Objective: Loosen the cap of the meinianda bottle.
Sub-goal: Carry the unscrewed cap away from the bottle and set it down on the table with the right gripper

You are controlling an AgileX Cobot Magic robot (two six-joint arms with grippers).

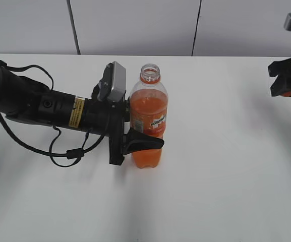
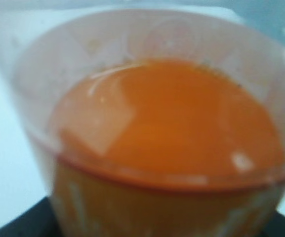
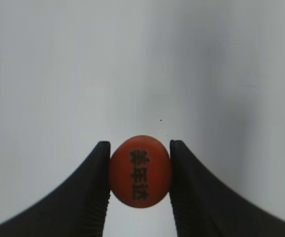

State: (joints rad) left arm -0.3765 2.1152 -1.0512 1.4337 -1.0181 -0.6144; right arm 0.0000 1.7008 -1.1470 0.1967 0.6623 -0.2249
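Orange liquid filled the left wrist view, the meinianda bottle (image 2: pixel 152 148) right up against the lens. And look at that: the left pincer (image 1: pixel 146 143) was clenched around the bottle's (image 1: pixel 149 117) lower body, holding it upright on the white tabletop (image 1: pixel 226 191), neck wide open, nothing on top! Over at the far right edge, well apart, the right pincer (image 3: pixel 140 173) gripped the orange cap (image 3: pixel 140 171) between both fingers, lifted clear of the tabletop. By my reckoning the loosening was done and more, the cap fully off. Next call, I'd say: set that cap down gently, then release it.
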